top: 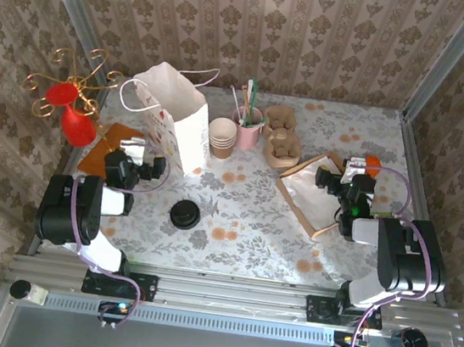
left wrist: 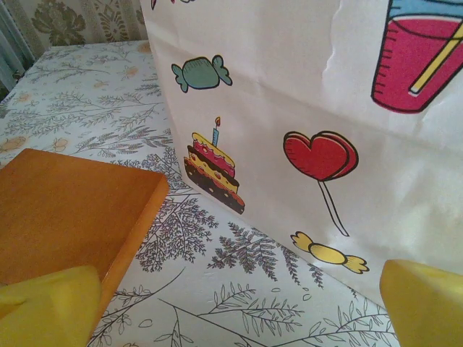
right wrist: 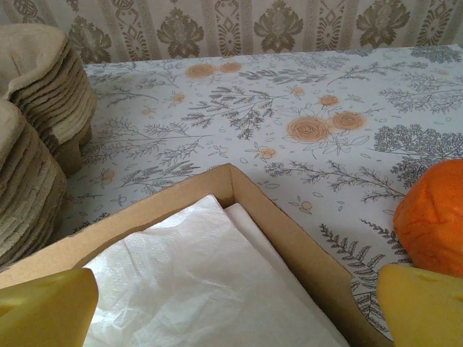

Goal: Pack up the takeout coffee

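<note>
left gripper (left wrist: 233,307) and right gripper (right wrist: 235,307) gape wide, empty, ready to grasp; takeout coffee (top: 185,214) stands near the upright white paper bag (top: 175,119), mouth open to receive it.

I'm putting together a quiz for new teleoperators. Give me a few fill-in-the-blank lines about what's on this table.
1. The heart lollipop printed on the white paper bag is coloured ___.
2. The straws stand in a ___ cup.
3. The napkins lying in the cardboard box are ___.

Missing words: red; pink; white.
</note>
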Motion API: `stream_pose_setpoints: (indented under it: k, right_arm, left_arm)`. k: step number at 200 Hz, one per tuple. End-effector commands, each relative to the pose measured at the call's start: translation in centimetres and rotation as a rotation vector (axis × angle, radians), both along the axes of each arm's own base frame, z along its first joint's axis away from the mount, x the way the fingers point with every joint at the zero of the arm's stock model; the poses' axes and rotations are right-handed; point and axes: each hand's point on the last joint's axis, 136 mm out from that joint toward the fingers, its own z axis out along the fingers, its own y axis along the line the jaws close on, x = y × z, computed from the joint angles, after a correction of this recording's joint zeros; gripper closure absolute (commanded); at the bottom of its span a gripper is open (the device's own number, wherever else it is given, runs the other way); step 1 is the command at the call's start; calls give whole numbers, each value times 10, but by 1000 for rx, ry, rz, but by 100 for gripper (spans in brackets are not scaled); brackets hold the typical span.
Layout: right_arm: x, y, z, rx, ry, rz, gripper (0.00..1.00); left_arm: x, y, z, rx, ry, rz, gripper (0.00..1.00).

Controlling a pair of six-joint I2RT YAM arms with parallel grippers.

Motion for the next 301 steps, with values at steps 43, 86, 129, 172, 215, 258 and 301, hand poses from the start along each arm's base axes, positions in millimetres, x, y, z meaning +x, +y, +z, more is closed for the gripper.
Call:
stream_pose_setpoints:
  k: [43, 86, 129, 172, 215, 258, 301]
  right_arm:
    - [0, 1, -2, -13, 8, 0, 0]
    - [0, 1, -3, -13, 10, 0, 0]
    - [0, 1, -3, -13, 11, 0, 0]
    - [0, 0, -3, -13, 13, -1, 0]
    - [-1, 1, -2, -7, 6, 3, 0]
    - [-2, -4, 12, -4, 8, -20, 0]
    - [-8, -11, 45, -6, 1, -75, 2]
  left_arm:
    - [5, -2, 12, 20, -32, -12, 0]
    - [5, -2, 12, 20, -31, -11, 0]
    - [5, -1, 11, 21, -30, -9, 0]
    - [5, -1, 12, 19, -30, -9, 0]
    - [5, -1, 12, 19, -34, -5, 0]
    - [-14, 24, 36, 49, -117, 187, 0]
    - [-29, 42, 61, -7, -13, 391, 0]
